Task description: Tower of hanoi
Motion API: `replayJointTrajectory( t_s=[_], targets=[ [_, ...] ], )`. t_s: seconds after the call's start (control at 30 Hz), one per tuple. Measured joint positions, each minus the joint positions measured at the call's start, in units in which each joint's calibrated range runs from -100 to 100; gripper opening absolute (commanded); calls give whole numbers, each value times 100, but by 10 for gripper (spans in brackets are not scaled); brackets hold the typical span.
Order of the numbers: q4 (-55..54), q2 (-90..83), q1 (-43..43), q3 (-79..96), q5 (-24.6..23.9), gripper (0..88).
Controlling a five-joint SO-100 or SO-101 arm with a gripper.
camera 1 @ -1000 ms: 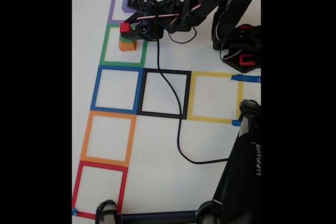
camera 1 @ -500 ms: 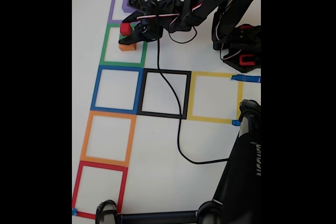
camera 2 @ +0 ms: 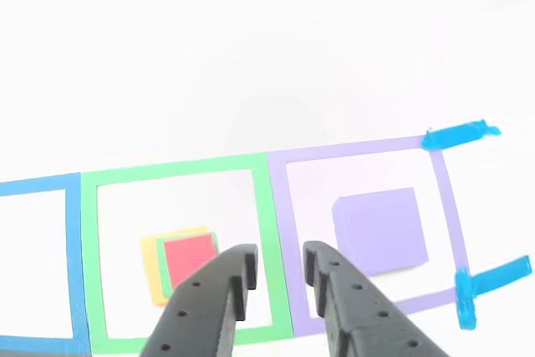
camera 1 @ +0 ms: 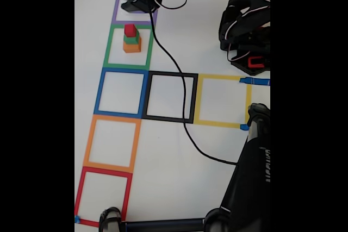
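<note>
In the green tape square [camera 1: 109,47] stands a stack: orange cube [camera 1: 131,46] at the bottom, green cube [camera 1: 131,39] on it, red cube [camera 1: 130,29] on top. In the other view the stack shows from above, the red cube [camera 2: 190,260] over the orange cube [camera 2: 150,261]. The purple cube [camera 2: 380,227] sits alone in the purple tape square [camera 2: 359,150]. My gripper [camera 1: 133,5] hangs over the purple square in the fixed view and hides the purple cube there. Its fingertips [camera 2: 280,261] stand slightly apart above the green and purple border, open, holding nothing.
More tape squares lie on the white table: blue [camera 1: 99,92], black [camera 1: 194,97], yellow [camera 1: 223,77], orange [camera 1: 89,144], red [camera 1: 80,194]. A black cable [camera 1: 184,120] runs across the black square. The arm's base [camera 1: 247,42] stands at the right, a black stand [camera 1: 250,177] at bottom right.
The gripper let go of the red cube on top of the green cube, then lifted and drew back from the green square to the purple square.
</note>
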Motion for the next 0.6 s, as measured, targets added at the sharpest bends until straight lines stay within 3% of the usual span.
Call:
replayJointTrajectory(
  t_s=[0.37,0.5,0.6],
  targets=[
    [3910,566,1147,-4179,0,11],
    [4982,1089,1404,-5737,0,11],
    [5200,1148,1603,-6073,0,21]
  ],
)
